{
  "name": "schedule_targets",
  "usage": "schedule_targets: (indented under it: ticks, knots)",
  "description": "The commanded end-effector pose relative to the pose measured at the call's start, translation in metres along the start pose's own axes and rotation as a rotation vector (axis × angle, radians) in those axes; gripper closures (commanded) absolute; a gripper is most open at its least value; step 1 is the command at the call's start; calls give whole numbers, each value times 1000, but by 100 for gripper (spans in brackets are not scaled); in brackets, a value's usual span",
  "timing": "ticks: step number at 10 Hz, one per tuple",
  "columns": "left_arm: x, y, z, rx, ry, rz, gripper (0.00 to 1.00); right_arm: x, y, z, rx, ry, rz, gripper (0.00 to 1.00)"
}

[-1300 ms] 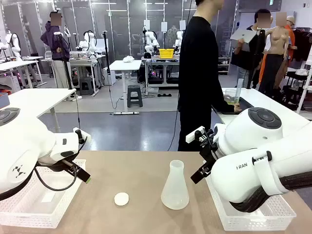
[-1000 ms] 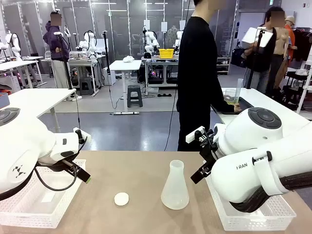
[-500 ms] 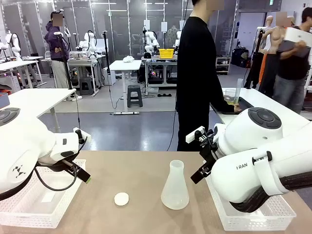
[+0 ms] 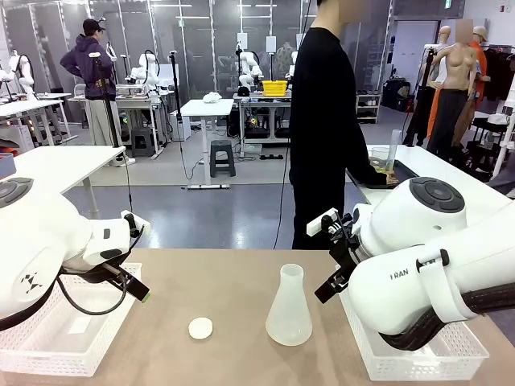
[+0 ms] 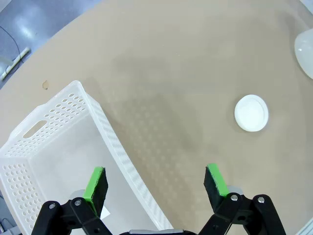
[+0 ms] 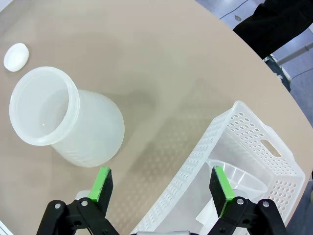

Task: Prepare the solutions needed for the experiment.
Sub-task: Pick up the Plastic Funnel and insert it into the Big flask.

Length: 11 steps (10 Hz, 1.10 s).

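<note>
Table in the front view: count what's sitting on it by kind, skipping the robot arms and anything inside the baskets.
White perforated baskets: 2 (left basket, right basket)
Translucent conical flask: 1
White round cap: 1
Total: 4

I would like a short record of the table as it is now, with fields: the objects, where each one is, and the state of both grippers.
flask: translucent conical flask, upright, uncapped, mid-table
cap: white round cap, flat on table, left of flask, apart
left basket: white, perforated
right basket: white, holds what looks like a clear funnel
left gripper: open, over left basket's rim
right gripper: open, empty, between flask and right basket
person: far side, turned sideways
</note>
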State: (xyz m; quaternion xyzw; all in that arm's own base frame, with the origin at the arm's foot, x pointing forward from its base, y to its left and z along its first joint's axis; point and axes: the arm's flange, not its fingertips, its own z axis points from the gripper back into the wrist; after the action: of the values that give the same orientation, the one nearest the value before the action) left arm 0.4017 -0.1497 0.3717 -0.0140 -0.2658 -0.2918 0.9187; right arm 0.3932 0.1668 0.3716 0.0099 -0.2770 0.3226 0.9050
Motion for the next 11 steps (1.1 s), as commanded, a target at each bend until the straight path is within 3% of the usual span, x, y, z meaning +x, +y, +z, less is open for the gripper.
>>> schedule_targets:
  ticks: [1,4,5,9,10,11]
  knots:
    - [0,0,0,0,0,0,0,0,0,0,0,0,-2,0]
    - [0,0,0,0,0,0,0,0,0,0,0,0,0,0]
    - [4,7,15,-87,-56,43,0,0,-10,16,68,-77,-105,0]
    - [9,31,57,-354,-168,156,0,-2,-35,64,435,-256,-287,0]
    - [11,34,61,-421,-170,169,0,-1,-40,71,443,-273,-351,0]
    - [14,36,60,-388,-169,174,0,0,-42,74,402,-276,-339,0]
